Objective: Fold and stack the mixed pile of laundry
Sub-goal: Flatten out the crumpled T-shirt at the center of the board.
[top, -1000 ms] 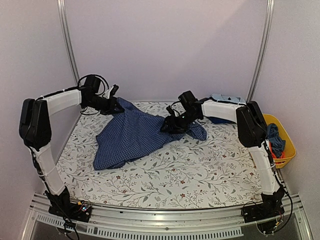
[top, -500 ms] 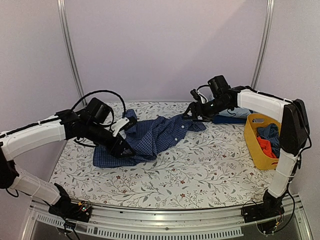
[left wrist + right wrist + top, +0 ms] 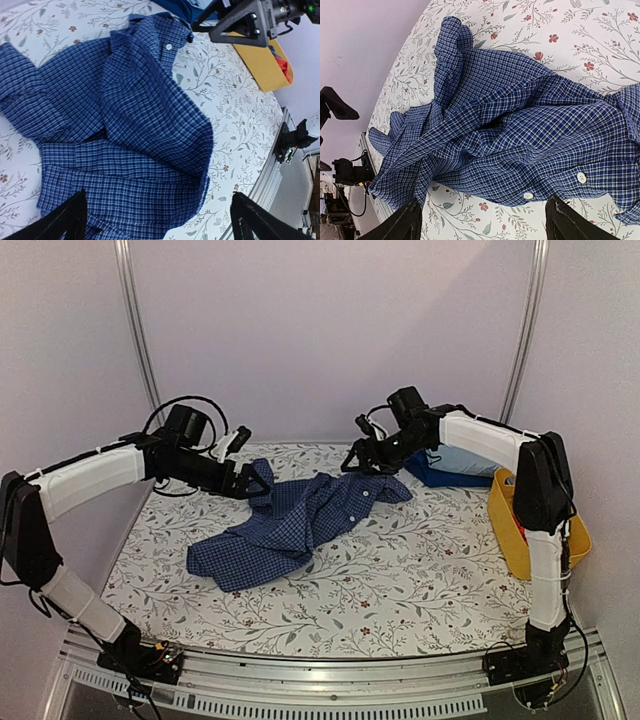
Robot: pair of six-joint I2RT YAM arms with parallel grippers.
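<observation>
Two arms reach over the far half of the desk [image 3: 400, 580]. A blue small-check shirt [image 3: 290, 525] lies crumpled and half open on it, running from 9 o'clock up toward 12, with two white buttons showing near the collar end.

The left pincer [image 3: 243, 480] sits at about 10 o'clock, right at an upturned corner of the shirt. From above it may be brushing the cloth, though I can't be sure. Its wrist view shows the fingers [image 3: 70, 217] spread wide, gripping nothing, with checked cloth lying below them.

The right pincer [image 3: 357, 462] is near 12 o'clock, over the collar end, also spread wide and empty.

Beyond the right arm, at 1 o'clock, lies a navy garment [image 3: 428, 474]. A yellow basket [image 3: 505, 525] stands at 3 o'clock with a red cloth [image 3: 286, 70] inside.
</observation>
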